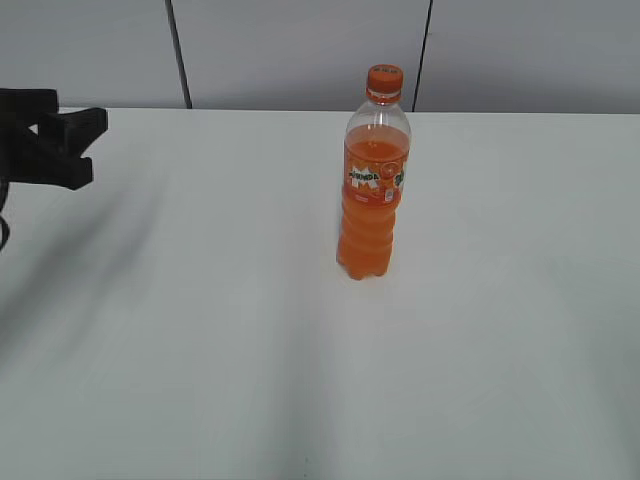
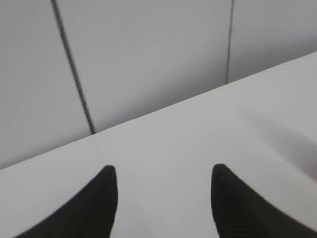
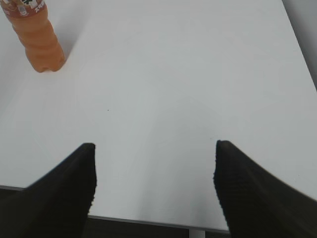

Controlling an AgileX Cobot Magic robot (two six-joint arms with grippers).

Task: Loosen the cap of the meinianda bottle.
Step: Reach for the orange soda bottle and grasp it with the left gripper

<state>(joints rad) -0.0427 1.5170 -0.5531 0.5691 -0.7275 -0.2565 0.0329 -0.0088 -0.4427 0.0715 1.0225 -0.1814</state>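
The meinianda bottle (image 1: 372, 190) stands upright on the white table (image 1: 200, 330), right of the middle, with orange liquid and an orange-green-white label. Its small orange cap (image 1: 384, 79) sits on top. The bottle's lower body also shows in the right wrist view (image 3: 39, 42) at the top left. My left gripper (image 1: 75, 140) is at the far left edge of the exterior view, well away from the bottle; in its wrist view (image 2: 163, 171) it is open and empty. My right gripper (image 3: 153, 148) is open and empty over the table's near edge, out of the exterior view.
A grey panelled wall (image 1: 300, 50) runs behind the table's far edge. The table's right edge (image 3: 299, 59) and near edge (image 3: 148, 219) show in the right wrist view.
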